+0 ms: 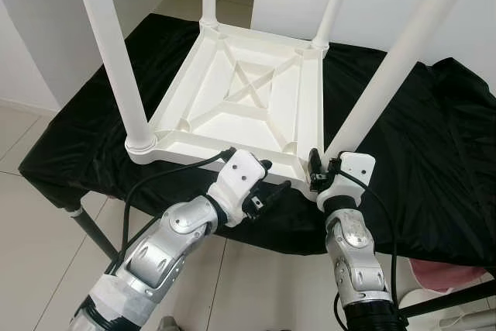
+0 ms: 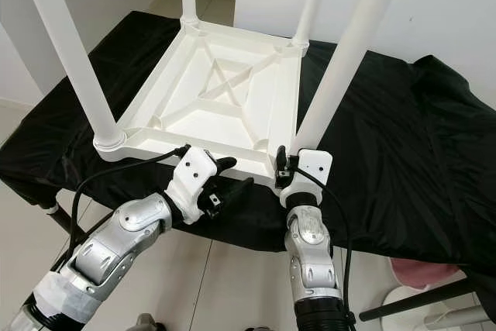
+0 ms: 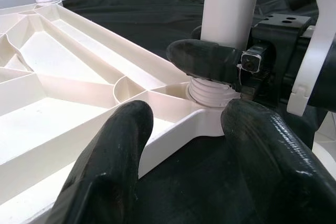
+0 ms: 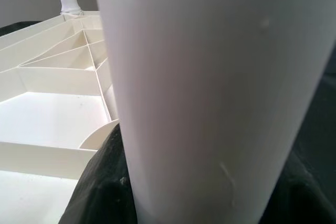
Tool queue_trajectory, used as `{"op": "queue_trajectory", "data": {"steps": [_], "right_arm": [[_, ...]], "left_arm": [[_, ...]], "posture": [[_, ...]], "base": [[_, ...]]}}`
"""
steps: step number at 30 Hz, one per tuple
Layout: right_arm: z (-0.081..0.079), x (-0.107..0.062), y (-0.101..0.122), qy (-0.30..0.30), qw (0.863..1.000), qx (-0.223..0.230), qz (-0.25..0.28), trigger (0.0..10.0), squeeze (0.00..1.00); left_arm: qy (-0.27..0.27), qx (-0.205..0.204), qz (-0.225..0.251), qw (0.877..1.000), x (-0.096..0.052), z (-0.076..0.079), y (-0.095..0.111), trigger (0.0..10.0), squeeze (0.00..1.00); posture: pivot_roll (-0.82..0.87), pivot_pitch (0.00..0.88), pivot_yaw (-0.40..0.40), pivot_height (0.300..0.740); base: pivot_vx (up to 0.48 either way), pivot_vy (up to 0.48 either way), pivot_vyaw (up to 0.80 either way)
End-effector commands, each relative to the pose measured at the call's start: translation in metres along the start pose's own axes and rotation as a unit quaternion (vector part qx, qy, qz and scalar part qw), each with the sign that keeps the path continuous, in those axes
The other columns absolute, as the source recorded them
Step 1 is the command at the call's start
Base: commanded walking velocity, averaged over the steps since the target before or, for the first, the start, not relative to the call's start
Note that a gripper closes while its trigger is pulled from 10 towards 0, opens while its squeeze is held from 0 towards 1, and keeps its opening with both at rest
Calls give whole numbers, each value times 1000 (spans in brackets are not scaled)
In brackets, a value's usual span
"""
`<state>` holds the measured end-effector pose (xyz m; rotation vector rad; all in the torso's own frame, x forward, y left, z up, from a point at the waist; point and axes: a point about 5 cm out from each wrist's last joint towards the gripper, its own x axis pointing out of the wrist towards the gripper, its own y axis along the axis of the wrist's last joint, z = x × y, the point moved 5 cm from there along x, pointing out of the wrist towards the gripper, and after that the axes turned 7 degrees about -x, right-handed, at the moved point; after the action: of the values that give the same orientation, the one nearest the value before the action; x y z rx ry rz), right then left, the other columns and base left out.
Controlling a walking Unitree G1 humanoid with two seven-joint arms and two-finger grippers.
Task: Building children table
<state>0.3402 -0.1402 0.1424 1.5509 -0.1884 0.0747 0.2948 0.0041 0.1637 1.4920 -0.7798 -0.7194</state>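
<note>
A white plastic children's table (image 1: 240, 98) lies upside down on a black cloth, with its legs standing up from the corners. The near right leg (image 1: 387, 75) rises from the corner closest to me, and its ribbed threaded base (image 3: 210, 90) sits in the socket. My right gripper (image 1: 319, 162) is shut on this leg just above the base; one of its fingers (image 3: 205, 59) wraps the leg (image 4: 199, 87). My left gripper (image 1: 271, 177) is open just off the tabletop's front edge, left of that corner, its fingers (image 3: 110, 166) holding nothing.
The black cloth (image 1: 434, 137) covers a work table whose front edge runs just below the grippers. Tiled floor (image 1: 31, 215) lies to the left and below. A pink object (image 1: 449, 273) sits low at the right. White walls stand behind.
</note>
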Motion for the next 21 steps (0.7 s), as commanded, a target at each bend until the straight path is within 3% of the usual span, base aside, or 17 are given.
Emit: {"op": "queue_trajectory", "data": {"steps": [1,8,9,10,11,20,21], "right_arm": [[-10,-8,-10,4,999,25,-22,10000,0],[-11,-10,-8,17,999,23,-19,10000,0],[-9,-9,-6,18,999,23,-15,10000,682],[-9,-9,-6,18,999,23,-15,10000,682],[-10,-10,-3,29,999,35,-6,10000,1000],[-2,-11,1,60,998,25,6,10000,1000],[2,-12,2,78,997,22,9,10000,490]], "left_arm": [[-28,5,-4,1000,0,8,-3,10000,0],[-30,4,-4,1000,-1,9,-3,10000,0],[-30,4,-4,1000,-1,8,-4,10000,0],[-30,4,-4,1000,-1,8,-4,10000,0],[-29,4,-5,1000,-2,7,-4,10000,0],[-29,4,-6,1000,-2,8,-5,10000,0],[-29,4,-6,1000,-3,8,-5,10000,0]], "posture": [[29,71,-88,740],[33,64,-92,740],[34,63,-91,740],[34,63,-91,740],[34,63,-92,740],[34,59,-89,740],[38,56,-93,740]], "base": [[0,0,0],[0,0,0],[0,0,0],[0,0,0],[0,0,0],[0,0,0],[0,0,0]]}}
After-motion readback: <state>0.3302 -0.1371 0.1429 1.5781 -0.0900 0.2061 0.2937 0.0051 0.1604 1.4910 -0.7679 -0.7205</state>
